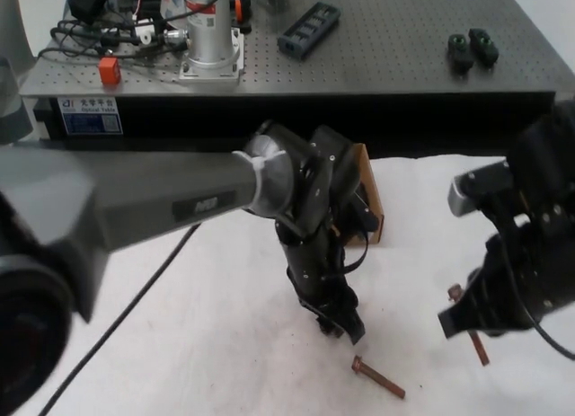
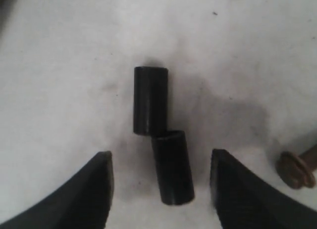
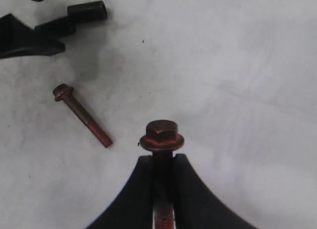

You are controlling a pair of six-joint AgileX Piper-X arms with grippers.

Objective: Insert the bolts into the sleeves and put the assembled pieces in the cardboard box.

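Left tool (image 2: 162, 160) open over worktop (image 2: 59, 51), lower centre of high view. Near sleeve (image 2: 172, 167) lies between its jaws, long axis pointing away from tool and slightly tilted, so jaws flank its sides. Far sleeve (image 2: 150, 100) touches its far end, offset sideways. Right tool (image 3: 162, 159), lower right of high view, grips bolt (image 3: 161, 136) by shank, head just past jaw tips. Spare bolt (image 3: 81, 115) lies loose between tools. Left arm nearer sleeves; closing on near sleeve may nudge far one.

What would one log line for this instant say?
left gripper open astride one black sleeve, second sleeve just beyond it | right gripper shut on bolt | spare bolt lying on white cloth
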